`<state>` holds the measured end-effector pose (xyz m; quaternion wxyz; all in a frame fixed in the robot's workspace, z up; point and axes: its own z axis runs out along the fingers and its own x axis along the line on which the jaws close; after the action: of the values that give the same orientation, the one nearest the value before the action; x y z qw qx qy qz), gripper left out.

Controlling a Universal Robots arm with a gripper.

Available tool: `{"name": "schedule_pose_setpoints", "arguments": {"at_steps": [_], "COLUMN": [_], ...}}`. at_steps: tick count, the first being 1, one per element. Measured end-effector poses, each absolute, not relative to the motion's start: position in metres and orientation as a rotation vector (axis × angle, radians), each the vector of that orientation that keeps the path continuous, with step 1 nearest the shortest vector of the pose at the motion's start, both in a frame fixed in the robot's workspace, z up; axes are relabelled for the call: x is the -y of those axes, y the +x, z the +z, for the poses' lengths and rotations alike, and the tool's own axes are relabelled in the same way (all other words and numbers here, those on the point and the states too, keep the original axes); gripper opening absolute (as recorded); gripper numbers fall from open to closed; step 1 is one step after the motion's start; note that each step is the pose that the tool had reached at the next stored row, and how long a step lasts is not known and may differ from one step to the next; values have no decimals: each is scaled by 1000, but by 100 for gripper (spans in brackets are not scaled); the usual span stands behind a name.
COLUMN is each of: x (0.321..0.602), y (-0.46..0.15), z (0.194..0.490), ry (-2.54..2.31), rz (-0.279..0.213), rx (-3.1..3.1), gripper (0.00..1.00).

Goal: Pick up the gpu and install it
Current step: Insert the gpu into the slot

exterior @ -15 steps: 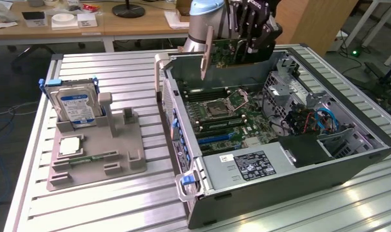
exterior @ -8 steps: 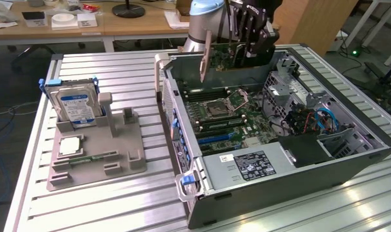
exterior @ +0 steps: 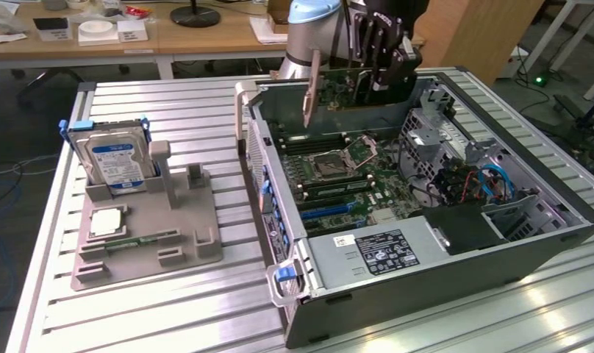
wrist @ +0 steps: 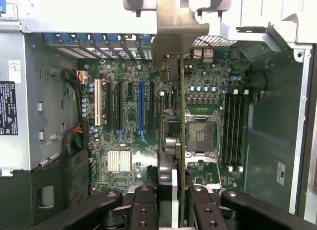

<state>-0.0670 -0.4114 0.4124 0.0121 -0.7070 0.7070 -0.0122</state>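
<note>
Your jaws are closed partway on the gpu [exterior: 337,88], pinching the card so it hangs on edge over the open computer case [exterior: 444,272] on the worktop, with its silver bracket [wrist: 179,27] toward the case's back wall. The pickup is done. The card hangs above the motherboard [wrist: 129,141], not yet seated in any slot, so the installing is still left.

Seen as a thin gpu [exterior: 338,84] [wrist: 181,116] with silver bracket, gripped upright on edge, raised above the open case's motherboard.
</note>
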Motion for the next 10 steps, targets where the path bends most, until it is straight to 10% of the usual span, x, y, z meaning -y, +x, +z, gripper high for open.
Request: {"name": "schedule_pose_setpoints", "arguments": {"at_steps": [10], "x": [411], "y": [-67], "z": [405], "ry": [-2204], "rz": [-38], "rx": [-2204], "gripper": [28]}}
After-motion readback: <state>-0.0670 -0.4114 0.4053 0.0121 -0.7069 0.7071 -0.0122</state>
